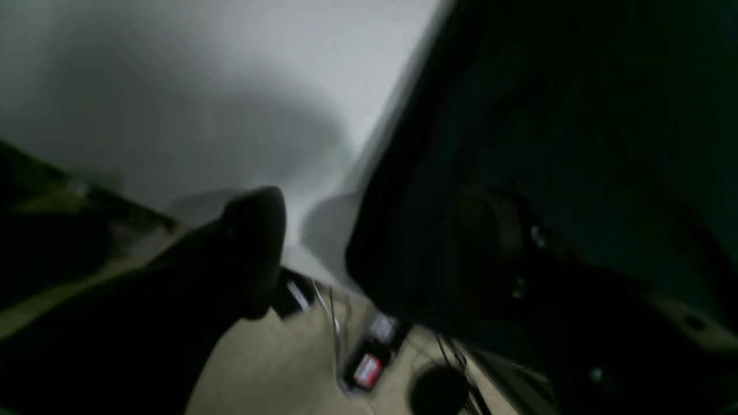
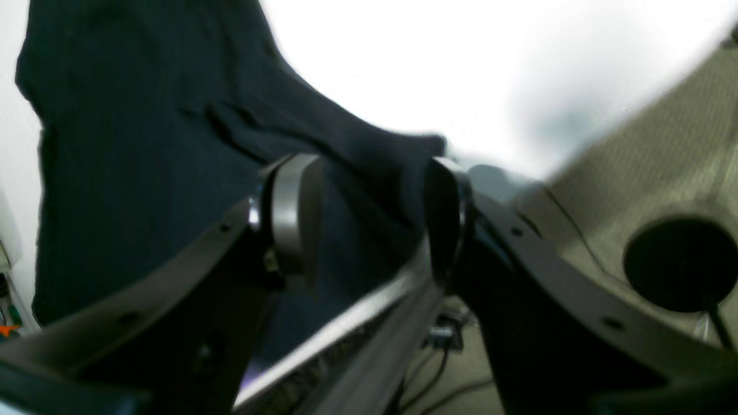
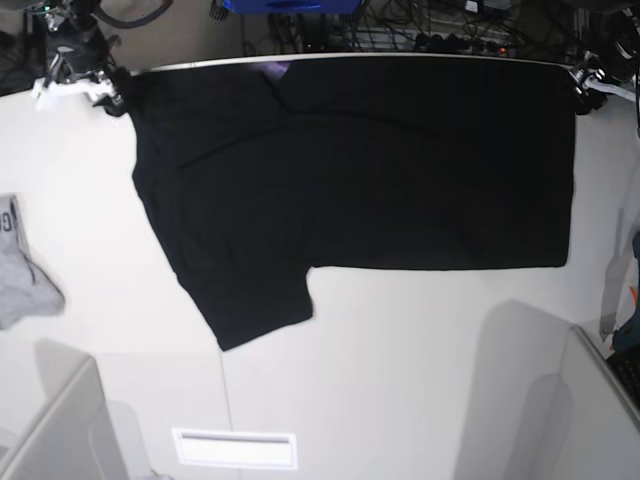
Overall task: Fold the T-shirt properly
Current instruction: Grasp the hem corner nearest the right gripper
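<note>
We see the black T-shirt [image 3: 350,180] spread flat on the white table [image 3: 420,380], its far edge along the table's far rim. Our left gripper [image 1: 375,242] stands spread apart at one far corner, cloth just beside one finger. Our right gripper [image 2: 363,213] gapes too, shirt fabric lying between its fingers, unclamped.

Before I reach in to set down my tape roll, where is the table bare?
Free: the wide strip of table below the T-shirt, from its hanging sleeve rightward, and the patch between that sleeve and the grey cloth at the left edge. Crowded: the far edge, where the shirt fills it and a hand sits at each corner, right hand, left hand.
</note>
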`<state>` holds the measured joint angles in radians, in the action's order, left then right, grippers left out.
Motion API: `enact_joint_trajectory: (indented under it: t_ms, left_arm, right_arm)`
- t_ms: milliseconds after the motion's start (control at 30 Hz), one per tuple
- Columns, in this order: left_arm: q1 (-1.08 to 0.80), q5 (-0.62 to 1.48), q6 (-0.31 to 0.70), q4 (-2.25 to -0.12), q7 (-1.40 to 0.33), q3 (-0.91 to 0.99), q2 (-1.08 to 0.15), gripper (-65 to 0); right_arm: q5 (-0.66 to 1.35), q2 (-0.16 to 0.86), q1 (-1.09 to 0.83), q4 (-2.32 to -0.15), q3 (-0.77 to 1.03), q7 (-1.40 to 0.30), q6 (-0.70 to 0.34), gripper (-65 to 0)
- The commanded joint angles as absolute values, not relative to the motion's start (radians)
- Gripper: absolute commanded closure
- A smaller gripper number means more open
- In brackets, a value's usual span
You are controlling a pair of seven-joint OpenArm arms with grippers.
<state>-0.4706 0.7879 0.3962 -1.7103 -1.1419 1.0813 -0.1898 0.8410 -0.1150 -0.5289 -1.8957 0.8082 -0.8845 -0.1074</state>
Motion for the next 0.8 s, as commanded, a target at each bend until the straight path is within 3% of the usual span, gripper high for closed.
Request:
enact_joint_trajectory:
  t_ms: [0,167,267,400,467,533,600,633,767]
  left_arm:
    - [-0.467,0.803,0.401,-1.751,-1.122,1.112,-0.209,-44.3]
    - [-0.438,0.809,0.406,-1.868,-1.122,1.122,-0.208,-43.9]
    - [-0.415,0.803,0.406,-1.883,-1.122,1.070,-0.211,-43.8]
    - [-0.387,0.803,0.406,-1.885,-1.122,1.033,-0.214,-43.3]
    - [-0.378,0.802,0.406,-1.882,-1.122,1.033,-0.214,-35.4]
    - [-0.378,0.802,0.406,-1.883,-1.122,1.033,-0.214,-20.4]
    - [-0.378,0.802,0.406,-1.882,-1.122,1.036,-0.214,-4.6]
    - [-0.378,0.802,0.406,-1.880,-1.122,1.038,-0.214,0.0]
    - [-0.384,0.802,0.404,-1.879,-1.122,1.038,-0.216,0.0]
  right_arm:
    - [0.866,-0.104,-0.510,-1.942,0.803,-0.863,-0.116,-27.8]
    - [0.862,-0.007,-0.354,-1.945,0.634,-0.928,-0.094,-27.2]
    - [0.797,0.033,-0.199,-1.867,0.524,-0.935,-0.008,-27.9]
    - [0.668,0.067,0.025,-1.684,0.423,-0.931,0.001,-27.9]
    - [0.593,0.068,0.143,-1.560,0.386,-0.931,0.001,-28.1]
    - [0.526,0.070,0.254,-1.429,0.357,-0.931,0.001,-29.3]
    - [0.470,0.073,0.348,-1.299,0.334,-0.929,-0.001,-35.4]
    - [0.441,0.085,0.394,-1.228,0.318,-0.923,-0.001,-38.6]
    - [0.406,0.116,0.495,-1.013,0.225,-0.799,-0.002,-40.4]
